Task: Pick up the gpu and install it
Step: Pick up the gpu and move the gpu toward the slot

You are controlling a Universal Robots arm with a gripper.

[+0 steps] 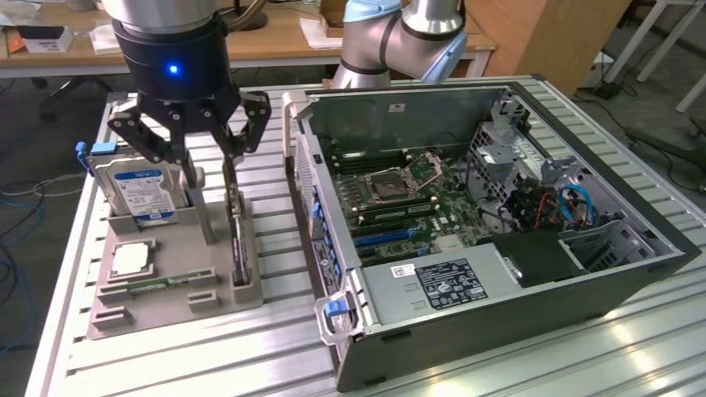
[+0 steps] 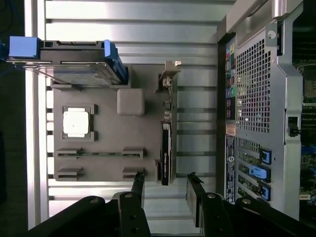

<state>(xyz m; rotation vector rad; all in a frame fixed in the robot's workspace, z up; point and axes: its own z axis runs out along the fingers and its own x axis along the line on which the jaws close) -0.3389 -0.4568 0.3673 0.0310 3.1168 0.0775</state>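
Observation:
The gpu stands on edge in the slot of a grey holder tray that lies nearest the computer case. In the wrist view the gpu is a thin dark strip, its silver bracket at the end far from me. My gripper hangs over the tray, open, with nothing in it. In the wrist view the gripper has one finger on either side of the card's line, near its end opposite the bracket. I cannot tell whether the fingers touch the card.
A hard drive with a blue-white label stands upright in the tray, and a square CPU chip lies beside it. The open computer case with its motherboard sits on the exterior view's right, close beside the tray. The slatted metal table carries both.

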